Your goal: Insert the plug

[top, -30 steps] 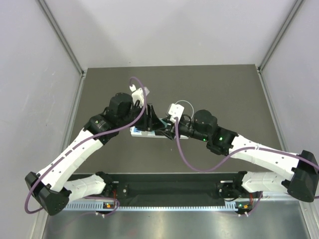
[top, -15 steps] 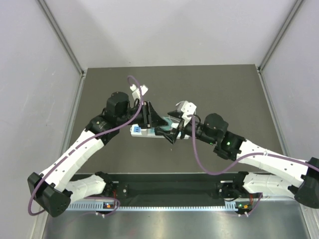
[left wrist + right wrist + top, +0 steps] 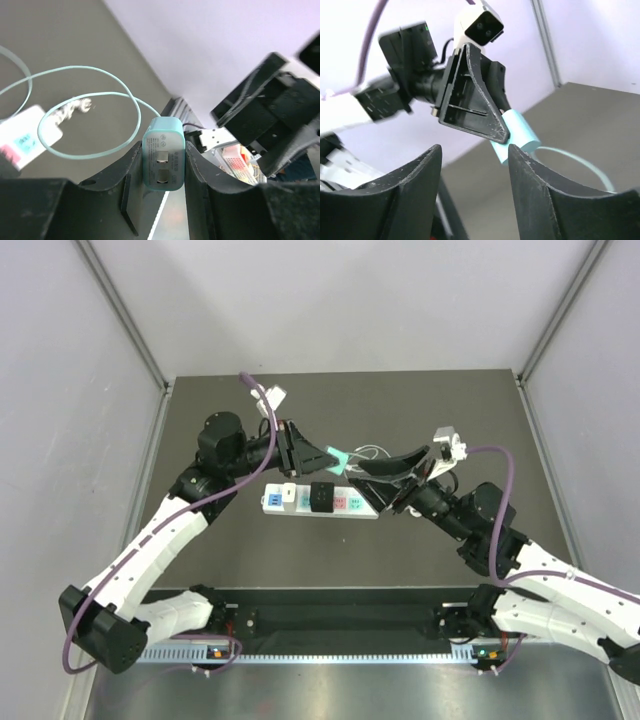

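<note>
Between left fingers, teal plug clamped

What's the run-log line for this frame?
stage: plug not yet inserted | left gripper: shut on teal plug, held clear of power strip | right gripper: open, empty, facing plug

Teal plug aloft, apart from strip

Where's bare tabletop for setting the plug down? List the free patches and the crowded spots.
Free: the far strip of table between the back wall and the cable loop; the near band between the power strip and the base rail. Crowded: the middle, where the left hand with the plug, the open right hand and that loop meet.
</note>
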{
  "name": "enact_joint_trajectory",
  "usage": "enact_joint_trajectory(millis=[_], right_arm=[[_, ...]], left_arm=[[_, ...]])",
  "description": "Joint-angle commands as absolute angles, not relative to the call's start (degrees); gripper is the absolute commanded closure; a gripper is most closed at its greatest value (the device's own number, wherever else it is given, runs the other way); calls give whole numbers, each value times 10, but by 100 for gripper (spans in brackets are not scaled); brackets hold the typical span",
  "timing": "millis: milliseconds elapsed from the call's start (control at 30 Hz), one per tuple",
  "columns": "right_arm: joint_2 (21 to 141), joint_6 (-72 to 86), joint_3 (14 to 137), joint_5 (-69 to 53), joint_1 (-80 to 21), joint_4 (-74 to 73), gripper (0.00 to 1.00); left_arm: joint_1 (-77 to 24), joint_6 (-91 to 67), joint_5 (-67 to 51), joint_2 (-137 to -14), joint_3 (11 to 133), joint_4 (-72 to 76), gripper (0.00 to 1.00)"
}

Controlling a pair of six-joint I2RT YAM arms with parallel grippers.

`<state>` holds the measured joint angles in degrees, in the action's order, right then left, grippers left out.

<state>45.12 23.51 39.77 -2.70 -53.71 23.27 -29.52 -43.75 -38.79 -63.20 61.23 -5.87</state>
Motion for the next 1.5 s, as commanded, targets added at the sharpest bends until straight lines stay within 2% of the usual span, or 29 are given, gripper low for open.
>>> enact_joint_trajectory(millis=[0, 367, 567, 933, 1100, 1233, 1267, 1300, 1333, 1400, 1433, 1467], right_arm=[[459, 359, 413, -15, -532, 313, 46], [486, 430, 431, 28, -532, 337, 52], [510, 424, 441, 25, -531, 359, 45], [563, 425, 448, 21, -532, 434, 57], [577, 418, 450, 19, -530, 463, 68], [584, 413, 430, 0, -526, 527, 90], [584, 413, 425, -17, -523, 541, 100], [584, 415, 415, -24, -519, 553, 100], [585, 425, 409, -39, -508, 578, 100], [592, 455, 389, -71, -486, 612, 100], [596, 490, 382, -106, -457, 653, 100], [598, 504, 376, -119, -443, 669, 100]], left_arm=[[-294, -488, -437, -629, 635, 95, 100], [-294, -601, -451, -621, 600, 230, 100], [-294, -607, -448, -615, 599, 231, 100], [-294, -628, -448, -602, 556, 267, 100], [-294, -632, -450, -604, 555, 268, 100], [-294, -638, -461, -617, 563, 265, 100], [-294, -642, -461, -621, 564, 265, 95], [-294, -645, -463, -623, 564, 267, 91], [-294, -648, -463, -624, 563, 268, 79], [-294, -651, -462, -629, 562, 268, 67], [-294, -653, -463, -631, 561, 271, 57], [-294, -656, -463, -635, 560, 275, 53]])
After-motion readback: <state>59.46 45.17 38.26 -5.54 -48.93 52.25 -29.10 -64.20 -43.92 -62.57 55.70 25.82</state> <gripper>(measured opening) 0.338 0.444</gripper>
